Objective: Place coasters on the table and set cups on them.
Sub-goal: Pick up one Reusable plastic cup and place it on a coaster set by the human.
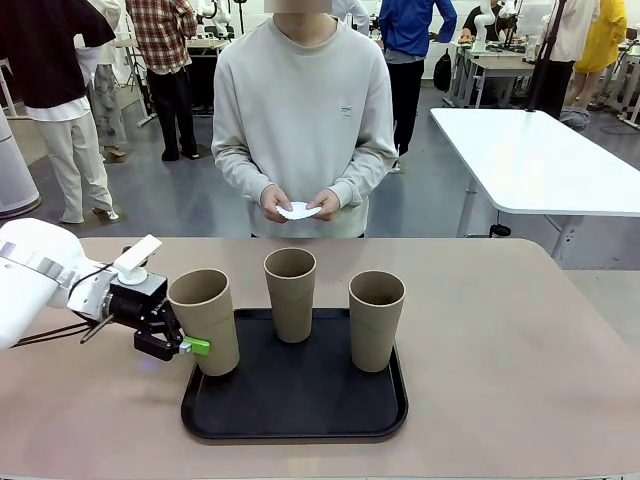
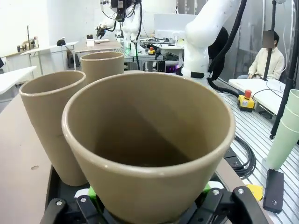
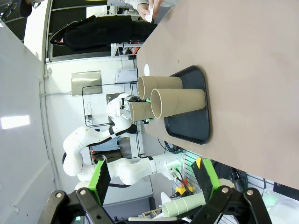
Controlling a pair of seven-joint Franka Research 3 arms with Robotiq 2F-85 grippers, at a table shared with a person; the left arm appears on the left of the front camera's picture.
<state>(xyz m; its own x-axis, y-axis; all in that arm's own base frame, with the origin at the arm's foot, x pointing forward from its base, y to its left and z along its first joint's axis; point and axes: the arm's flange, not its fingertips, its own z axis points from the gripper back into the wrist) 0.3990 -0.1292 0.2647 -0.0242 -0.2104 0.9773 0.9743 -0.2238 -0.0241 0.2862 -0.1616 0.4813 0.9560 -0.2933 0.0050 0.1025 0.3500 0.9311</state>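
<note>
While left gripper (image 1: 195,344) clamps leftmost paper cup (image 1: 208,318) low, lift straight off black tray (image 1: 300,420), keep upright, squeeze gently; person (image 1: 300,110) holds coasters (image 1: 298,211); right gripper (image 3: 155,182) fingers wide, empty

three tan paper cups (image 1: 290,293). one black tray (image 1: 300,415). one beige table (image 1: 500,340), plus one white-topped table (image 1: 540,160) farther back. two grippers: left gripper (image 1: 195,346) and right gripper (image 3: 155,179). one person (image 1: 305,110) at the far side. white coasters (image 1: 298,211) bunched between that person's hands, too small to count, perhaps several.
</note>
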